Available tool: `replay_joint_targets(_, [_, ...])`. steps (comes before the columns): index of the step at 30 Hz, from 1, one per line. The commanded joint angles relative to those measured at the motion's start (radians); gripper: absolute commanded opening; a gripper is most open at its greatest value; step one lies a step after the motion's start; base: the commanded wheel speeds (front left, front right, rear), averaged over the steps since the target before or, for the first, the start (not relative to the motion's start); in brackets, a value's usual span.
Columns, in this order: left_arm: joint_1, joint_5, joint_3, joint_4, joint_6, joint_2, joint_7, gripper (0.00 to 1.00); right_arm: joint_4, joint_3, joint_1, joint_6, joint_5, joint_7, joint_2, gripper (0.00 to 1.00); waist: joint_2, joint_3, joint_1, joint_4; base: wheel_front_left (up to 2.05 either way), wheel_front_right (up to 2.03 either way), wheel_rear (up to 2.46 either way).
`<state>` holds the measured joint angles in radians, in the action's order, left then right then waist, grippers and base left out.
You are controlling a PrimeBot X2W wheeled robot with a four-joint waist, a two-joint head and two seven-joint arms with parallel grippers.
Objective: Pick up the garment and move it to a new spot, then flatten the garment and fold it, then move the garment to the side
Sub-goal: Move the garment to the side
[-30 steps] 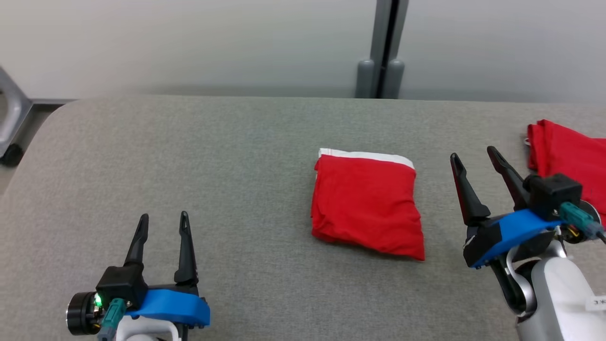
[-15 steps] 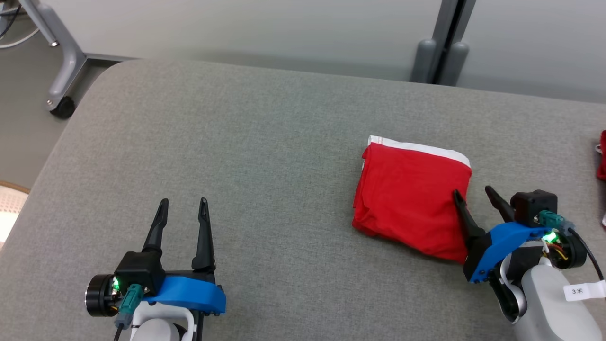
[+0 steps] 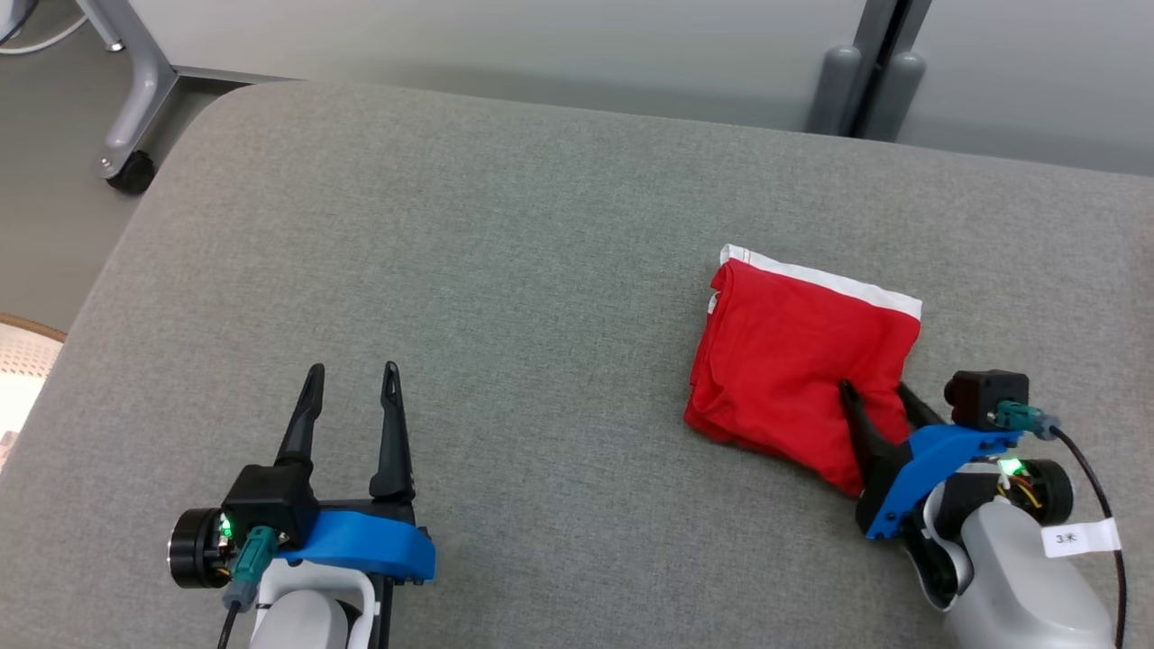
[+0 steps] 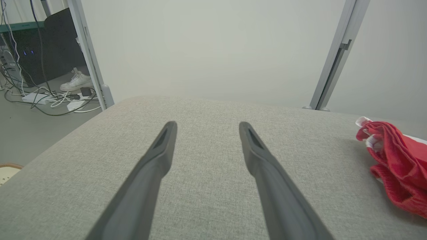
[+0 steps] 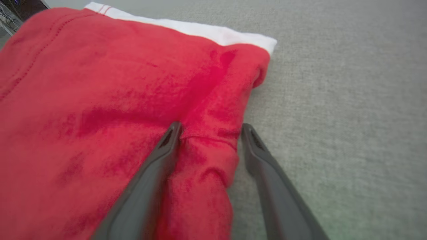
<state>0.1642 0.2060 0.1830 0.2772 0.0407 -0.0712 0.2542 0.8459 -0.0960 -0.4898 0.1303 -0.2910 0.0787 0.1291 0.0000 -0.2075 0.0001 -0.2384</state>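
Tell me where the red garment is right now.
In the head view the red garment lies folded on the grey table, right of centre, with the right gripper straddling its near right edge.

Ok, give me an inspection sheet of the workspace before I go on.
Surface: grey padded table, bare apart from the garment and a second red cloth.
Job's things: folded red garment with a white band along its far edge, lying on the table's right part.
Clutter: second red cloth farther right, seen earlier, now out of view.
Grippers: left gripper open, over bare table; right gripper open, straddling the garment's right edge, one finger on the cloth, the other beside it.
Cables: black cable at the right wrist; loose cables on the floor.
Surroundings: pale wall, metal post, wheeled frame leg, a person's shoe.
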Motion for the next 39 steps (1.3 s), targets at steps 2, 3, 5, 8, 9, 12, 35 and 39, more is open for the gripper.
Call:
replay_joint_targets(2, [0.01, 0.003, 0.002, 0.001, 0.002, -0.003, 0.005, 1.0, 0.021, -0.022, -0.002, 0.001, -0.012, 0.006, 0.003, 0.0, 0.0, -0.001, -0.0001, 0.009, 0.0, 0.0, 0.0])
replay_joint_targets(3, [0.01, 0.003, -0.001, 0.001, 0.004, -0.004, 0.005, 1.0, 0.022, -0.032, -0.008, 0.001, -0.022, 0.017, 0.007, 0.0, 0.0, -0.002, -0.0001, 0.017, 0.0, 0.0, 0.0])
replay_joint_targets(5, [0.008, 0.007, -0.003, 0.001, 0.006, -0.006, 0.007, 1.0, 0.017, -0.048, -0.019, 0.0, -0.035, 0.038, 0.019, 0.0, 0.0, -0.005, -0.0001, 0.037, 0.0, 0.0, 0.0])
replay_joint_targets(8, [0.008, 0.01, -0.007, 0.001, 0.008, -0.008, 0.008, 1.0, -0.006, -0.08, -0.032, 0.0, -0.049, 0.069, 0.04, 0.0, 0.0, -0.011, -0.0001, 0.075, 0.0, 0.0, 0.0])
replay_joint_targets(9, [0.011, 0.012, -0.007, 0.001, 0.008, -0.007, 0.009, 1.0, -0.015, -0.092, -0.032, 0.0, -0.053, 0.077, 0.049, 0.0, 0.0, -0.013, -0.0001, 0.088, 0.0, 0.0, 0.0])
replay_joint_targets(12, [0.023, 0.011, -0.009, -0.001, 0.008, -0.008, 0.011, 1.0, -0.051, -0.126, -0.03, 0.001, -0.068, 0.093, 0.082, 0.0, 0.0, -0.021, -0.0001, 0.138, 0.0, 0.0, 0.0])
replay_joint_targets(35, [0.116, -0.013, -0.006, -0.037, 0.013, -0.028, 0.012, 1.0, -0.259, -0.218, -0.138, 0.001, -0.103, 0.033, 0.328, 0.0, 0.0, -0.133, -0.0001, 0.318, 0.0, 0.0, 0.0])
replay_joint_targets(39, [0.13, -0.015, -0.008, -0.061, 0.021, -0.035, 0.012, 1.0, -0.284, -0.245, -0.205, 0.001, -0.116, -0.021, 0.442, 0.0, 0.0, -0.182, -0.0001, 0.312, 0.0, 0.0, 0.0])
